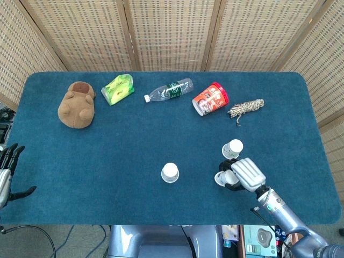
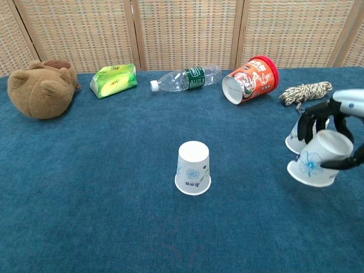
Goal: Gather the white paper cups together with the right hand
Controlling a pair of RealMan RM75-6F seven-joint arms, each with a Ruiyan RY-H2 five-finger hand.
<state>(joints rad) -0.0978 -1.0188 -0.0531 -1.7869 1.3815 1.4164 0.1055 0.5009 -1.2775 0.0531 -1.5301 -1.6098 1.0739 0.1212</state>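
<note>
Two white paper cups with blue flower prints stand mouth-down on the blue table. One cup [image 1: 170, 172] [image 2: 193, 168] is alone at the front middle. A second cup [image 1: 233, 147] [image 2: 295, 140] stands to the right, partly hidden by my fingers in the chest view. My right hand [image 1: 242, 174] [image 2: 331, 131] grips the third cup [image 1: 222, 178] [image 2: 318, 160], which is tilted and raised a little off the cloth, close in front of the second cup. My left hand [image 1: 6, 171] hangs off the table's left front edge with its fingers apart, holding nothing.
Along the back of the table [image 1: 123, 140] lie a brown plush bear [image 1: 77, 105], a green packet [image 1: 118, 88], a clear bottle [image 1: 169, 90] on its side, a red noodle tub [image 1: 210, 99] on its side and a bundle of rope [image 1: 245, 107]. Wicker screens stand behind.
</note>
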